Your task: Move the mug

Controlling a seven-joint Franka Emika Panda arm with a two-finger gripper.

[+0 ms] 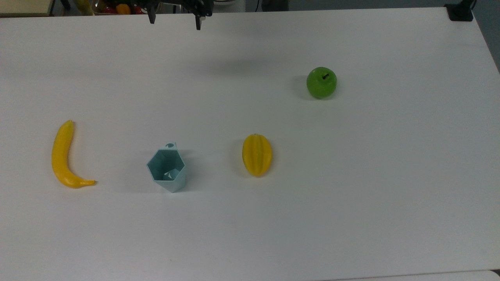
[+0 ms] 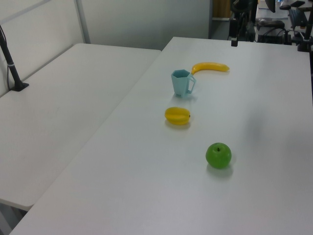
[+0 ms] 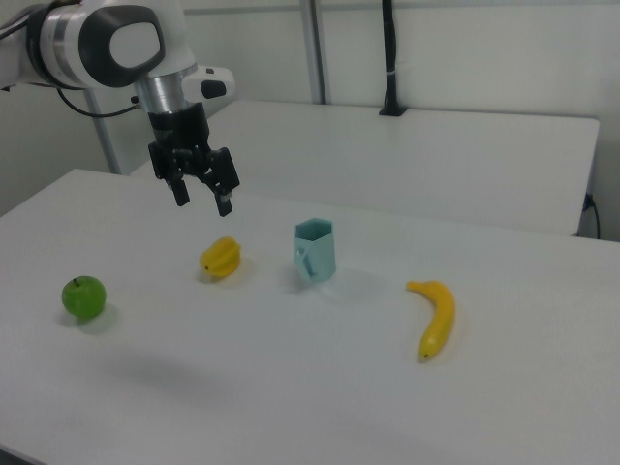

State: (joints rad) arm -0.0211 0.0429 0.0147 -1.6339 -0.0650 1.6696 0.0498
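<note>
Gripper (image 3: pixel 202 197) hanging high over white table (image 1: pixel 351 195), fingers spread wide, holding nothing. Mug (image 1: pixel 167 168) standing upright on table, open top up, tab handle pointing to 12 o'clock in top view. Banana (image 1: pixel 63 156) lying at mug's 9 o'clock, starfruit (image 1: pixel 256 154) at 3 o'clock. Green apple (image 1: pixel 321 82) sitting at starfruit's 1 o'clock, well apart.

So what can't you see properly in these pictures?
- Top view: the gripper is cut off by the upper edge, leaving just its two open fingertips.
- Top view: something pale lies inside the mug; too small to tell what.
- Left view: the gripper is a small dark shape at the far end of the table.
- Right view: the arm runs off the right view's left edge, so its base is out of frame.
</note>
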